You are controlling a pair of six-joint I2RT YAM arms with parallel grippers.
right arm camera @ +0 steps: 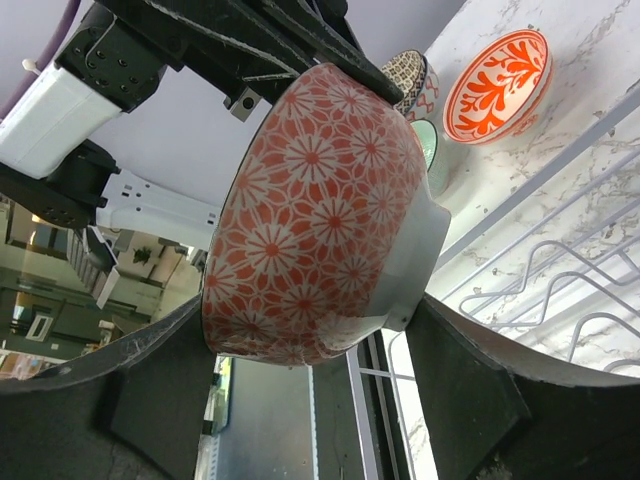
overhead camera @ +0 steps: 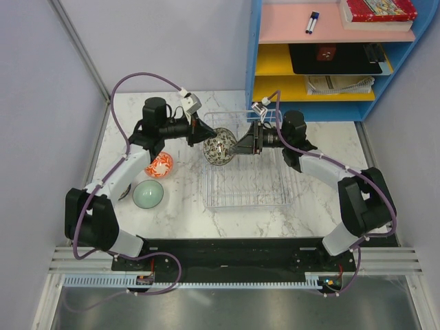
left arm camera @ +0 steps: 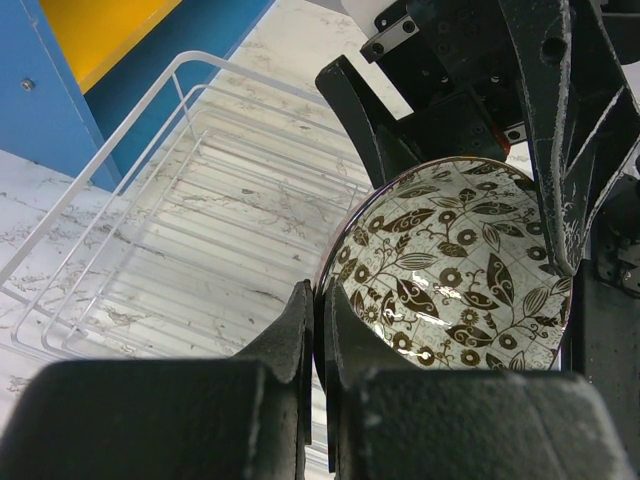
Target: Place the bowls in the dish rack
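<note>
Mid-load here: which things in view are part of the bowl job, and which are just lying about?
Job: brown-leaf bowl, red bowl, green bowl, black-and-red-patterned bowl, rack.
Lying about: shelf, markers, book, papers.

A white marble tabletop [overhead camera: 179,206] lies before a blue shelf unit [overhead camera: 256,62] whose pink shelf carries two markers [overhead camera: 311,23] and a red book [overhead camera: 379,9], with what may be a black tray [overhead camera: 333,58] and a folded newspaper [overhead camera: 340,84] on the yellow shelves below.
</note>
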